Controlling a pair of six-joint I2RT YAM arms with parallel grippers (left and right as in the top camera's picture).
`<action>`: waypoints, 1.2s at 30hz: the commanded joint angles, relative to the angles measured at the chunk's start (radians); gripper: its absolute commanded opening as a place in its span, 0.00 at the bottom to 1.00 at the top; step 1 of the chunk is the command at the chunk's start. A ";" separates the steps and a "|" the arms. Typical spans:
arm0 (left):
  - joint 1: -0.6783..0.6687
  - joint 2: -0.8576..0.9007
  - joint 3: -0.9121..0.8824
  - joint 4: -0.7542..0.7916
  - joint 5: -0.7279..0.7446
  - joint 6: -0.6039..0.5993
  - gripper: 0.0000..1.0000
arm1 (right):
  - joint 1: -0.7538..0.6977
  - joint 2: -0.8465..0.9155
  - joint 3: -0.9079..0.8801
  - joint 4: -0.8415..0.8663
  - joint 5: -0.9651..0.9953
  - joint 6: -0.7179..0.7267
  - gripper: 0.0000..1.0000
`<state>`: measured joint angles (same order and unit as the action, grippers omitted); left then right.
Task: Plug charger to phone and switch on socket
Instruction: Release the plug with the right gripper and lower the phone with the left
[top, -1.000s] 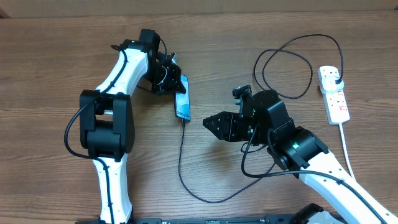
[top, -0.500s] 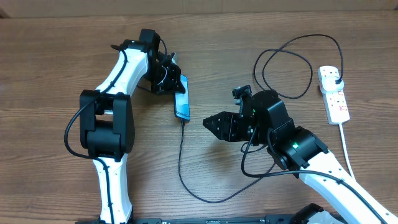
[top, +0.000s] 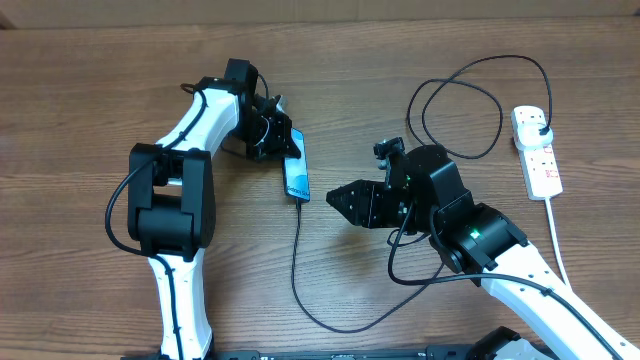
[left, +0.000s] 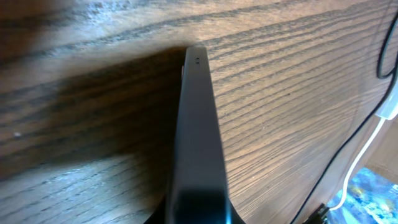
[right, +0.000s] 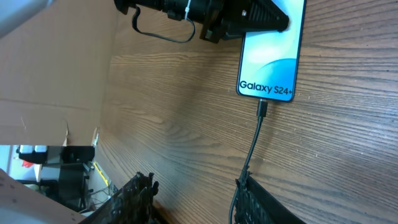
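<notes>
The phone (top: 296, 173) lies left of centre, screen up, tilted slightly; it shows its "Galaxy S24+" text in the right wrist view (right: 273, 56) and is seen edge-on in the left wrist view (left: 196, 124). My left gripper (top: 283, 140) is shut on its top end (left: 196, 214). The charger's connector (right: 263, 109) sits in the phone's bottom port. Its black cable (top: 296, 260) runs down, loops right and back to a white plug (top: 541, 126) in the white socket strip (top: 540, 165). My right gripper (top: 340, 198) is open and empty, just right of the phone (right: 199, 199).
The cable makes large loops (top: 455, 100) at the back right, beside the strip. The strip's thick white cord (top: 558, 240) runs down the right edge. The cable passes close along my right gripper's right finger (right: 245, 174). Cardboard and clutter lie beyond the table edge (right: 56, 93).
My left gripper has shifted the phone slightly right and toward the front, turning it a little. The cable below it moved along. The right arm has not moved.
</notes>
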<state>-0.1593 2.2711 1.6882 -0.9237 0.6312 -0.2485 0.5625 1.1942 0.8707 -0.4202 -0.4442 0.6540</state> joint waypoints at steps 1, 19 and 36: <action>-0.005 -0.002 -0.057 0.024 -0.037 -0.014 0.04 | -0.002 0.001 0.005 0.002 0.011 -0.009 0.45; -0.005 -0.002 -0.063 0.028 -0.142 -0.014 0.23 | -0.002 0.001 0.005 0.002 0.011 -0.008 0.45; -0.005 -0.002 -0.063 0.019 -0.295 -0.013 0.36 | -0.002 0.001 0.005 0.002 0.010 -0.008 0.45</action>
<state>-0.1703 2.2471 1.6463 -0.8978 0.5007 -0.2600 0.5625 1.1942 0.8707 -0.4202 -0.4404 0.6540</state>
